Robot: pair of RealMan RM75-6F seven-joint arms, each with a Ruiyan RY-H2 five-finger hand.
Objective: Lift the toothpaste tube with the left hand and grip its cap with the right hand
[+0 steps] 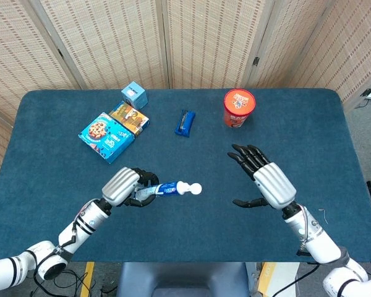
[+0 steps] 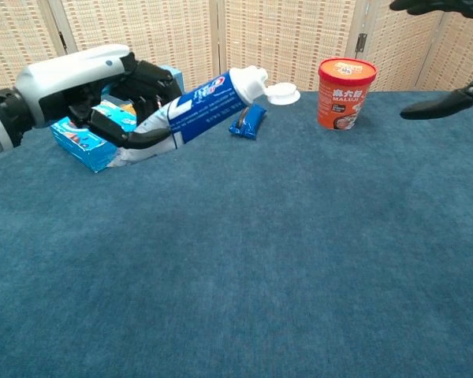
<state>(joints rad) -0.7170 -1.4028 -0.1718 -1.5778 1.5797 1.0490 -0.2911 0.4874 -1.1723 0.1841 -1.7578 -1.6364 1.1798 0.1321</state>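
Fingers (image 2: 138,98) of left hand (image 1: 125,187) clamped on toothpaste tube (image 2: 197,109); right hand (image 1: 264,180) spread apart, empty. Light, soft, probably squeezable body; best gripped around the tube's body.

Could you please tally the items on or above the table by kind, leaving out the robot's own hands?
Boxes: 3 – light blue cube box, cookie box, orange-brown box
Tubes: 1 – toothpaste tube, held by the left hand
Cups: 1 – red cup
Wrapped packets: 1 – blue packet
Total: 6
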